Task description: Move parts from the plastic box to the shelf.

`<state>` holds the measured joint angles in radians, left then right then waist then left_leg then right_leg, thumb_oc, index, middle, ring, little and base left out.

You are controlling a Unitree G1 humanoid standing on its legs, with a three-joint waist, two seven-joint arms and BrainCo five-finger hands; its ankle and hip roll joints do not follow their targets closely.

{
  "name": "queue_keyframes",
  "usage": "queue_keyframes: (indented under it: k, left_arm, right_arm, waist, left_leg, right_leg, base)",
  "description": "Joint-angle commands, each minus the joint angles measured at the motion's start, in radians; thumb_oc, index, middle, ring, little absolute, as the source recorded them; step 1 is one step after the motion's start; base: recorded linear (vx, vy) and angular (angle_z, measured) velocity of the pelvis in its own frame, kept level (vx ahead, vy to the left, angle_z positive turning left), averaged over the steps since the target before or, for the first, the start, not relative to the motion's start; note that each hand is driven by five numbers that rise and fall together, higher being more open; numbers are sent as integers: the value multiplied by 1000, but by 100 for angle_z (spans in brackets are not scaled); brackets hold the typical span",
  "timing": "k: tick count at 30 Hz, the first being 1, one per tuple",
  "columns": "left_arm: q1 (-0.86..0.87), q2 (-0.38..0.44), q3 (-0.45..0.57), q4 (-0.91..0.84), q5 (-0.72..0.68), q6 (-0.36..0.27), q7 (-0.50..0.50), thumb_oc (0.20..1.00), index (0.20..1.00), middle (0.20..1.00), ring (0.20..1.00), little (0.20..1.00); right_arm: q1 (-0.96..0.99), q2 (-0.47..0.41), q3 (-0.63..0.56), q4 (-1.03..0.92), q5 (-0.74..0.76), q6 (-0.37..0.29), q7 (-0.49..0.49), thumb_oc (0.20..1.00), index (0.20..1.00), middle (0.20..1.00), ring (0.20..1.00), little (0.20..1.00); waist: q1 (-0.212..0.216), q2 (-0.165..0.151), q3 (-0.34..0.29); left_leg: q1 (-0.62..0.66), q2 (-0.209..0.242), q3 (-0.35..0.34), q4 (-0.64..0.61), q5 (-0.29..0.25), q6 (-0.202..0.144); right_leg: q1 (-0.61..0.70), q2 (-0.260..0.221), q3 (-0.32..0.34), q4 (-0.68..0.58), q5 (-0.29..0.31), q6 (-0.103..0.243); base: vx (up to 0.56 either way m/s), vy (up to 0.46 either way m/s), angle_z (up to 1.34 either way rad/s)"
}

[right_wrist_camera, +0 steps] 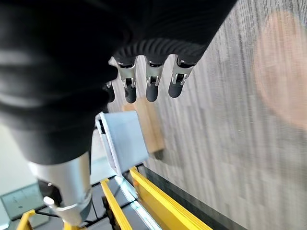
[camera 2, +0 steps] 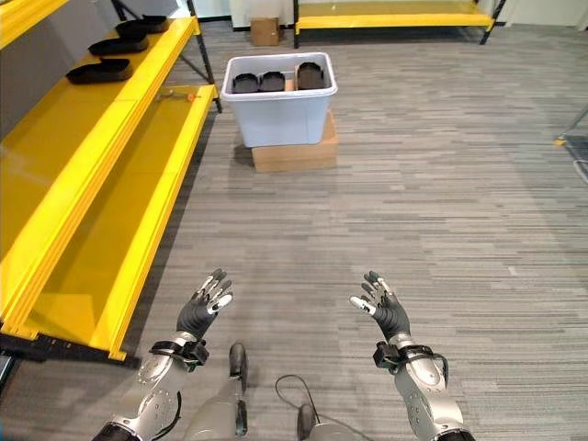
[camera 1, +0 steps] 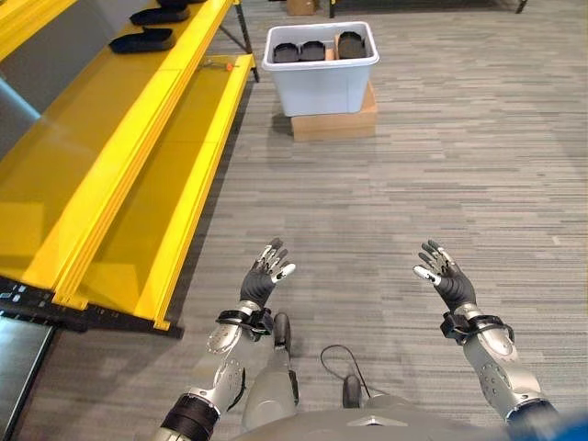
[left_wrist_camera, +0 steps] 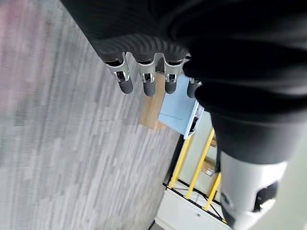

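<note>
Both hands are empty, with fingers spread loose: the left hand [camera 1: 264, 278] and the right hand [camera 1: 447, 277], near the robot. The black parts [camera 1: 312, 50] sit in the plastic box [camera 1: 321, 78], far ahead. The yellow shelf [camera 1: 101, 175] is on the left. I think the robot must first walk to the box, then grab one part.

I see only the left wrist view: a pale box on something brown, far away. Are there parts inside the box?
Observer: Yes, the plastic box holds dark parts along its far side.
Operator: Is anything on the shelf already?
Observer: Yes, dark parts lie on the upper level of the yellow shelf, at its far end.
Operator: Is the right hand carrying something?
Observer: No, the right hand is open and empty, like the left hand; both hover over the carpet, well short of the box.
</note>
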<state>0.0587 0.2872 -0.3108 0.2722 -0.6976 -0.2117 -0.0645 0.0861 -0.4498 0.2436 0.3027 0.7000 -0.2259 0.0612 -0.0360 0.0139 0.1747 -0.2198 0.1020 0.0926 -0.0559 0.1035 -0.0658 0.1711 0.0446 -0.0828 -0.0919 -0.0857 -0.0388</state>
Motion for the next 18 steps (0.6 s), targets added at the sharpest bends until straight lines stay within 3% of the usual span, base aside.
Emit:
queue_keyframes:
  k: [1, 9, 12, 13, 14, 16, 18]
  left_arm:
    - [-20, 32, 31, -87, -9, -71, 9, 1000, 1000, 1000, 1000, 1000]
    - [-52, 47, 56, -82, -6, -85, 63, 1000, 1000, 1000, 1000, 1000]
    - [-63, 50, 52, -78, 4, -78, 74, 1000, 1000, 1000, 1000, 1000]
    - [-65, 56, 44, -80, 9, -74, 71, 1000, 1000, 1000, 1000, 1000]
    - [-64, 59, 41, -84, 10, -74, 71, 1000, 1000, 1000, 1000, 1000]
    - [-64, 60, 34, -80, 20, -68, 70, 1000, 1000, 1000, 1000, 1000]
    - [-68, 60, 29, -78, 19, -68, 66, 1000, 1000, 1000, 1000, 1000]
  right_arm:
    - [-15, 23, -19, -63, -9, -55, 4, 1000, 1000, 1000, 1000, 1000]
    - [-86, 56, 25, -50, -14, -40, -7, 1000, 1000, 1000, 1000, 1000]
    - [-88, 66, 37, -53, -15, -32, -5, 1000, 1000, 1000, 1000, 1000]
    - [-84, 70, 42, -58, -18, -28, -3, 1000, 1000, 1000, 1000, 1000]
    - [-82, 73, 44, -58, -21, -25, -2, 1000, 1000, 1000, 1000, 1000]
    - [-76, 79, 46, -59, -24, -21, -1, 1000, 1000, 1000, 1000, 1000]
    - [-70, 74, 45, -74, -19, -23, 1, 1000, 1000, 1000, 1000, 1000]
  waist:
    - [32, -46, -61]
    - [56, -82, -93]
    - [49, -84, -85]
    - [36, -72, -68]
    - [28, -61, -57]
    - [14, -44, -44]
    - [-9, -24, -20]
  left_leg:
    - [-9, -37, 22, 79, 38, 23]
    - [-37, -94, 51, 182, -78, 82]
    - [-1, -130, 50, 183, -119, 117]
    - [37, -140, 45, 166, -130, 137]
    - [63, -138, 43, 155, -134, 145]
    - [109, -134, 39, 133, -146, 150]
    - [164, -128, 24, 109, -153, 146]
  right_leg:
    - [2, -126, 6, 74, -22, 106]
    - [-34, -204, 7, 172, 5, 154]
    - [-111, -214, 13, 357, 104, 175]
    - [-175, -212, 9, 495, 199, 182]
    - [-204, -209, 1, 553, 217, 180]
    - [-256, -197, -22, 618, 201, 173]
    - [-369, -163, -33, 620, 129, 146]
  base:
    - [320, 208, -20]
    - [172, 141, 3]
    - [180, 190, 9]
    - [143, 207, 9]
    - [156, 199, 5]
    - [192, 134, 19]
    - [236, 73, 9]
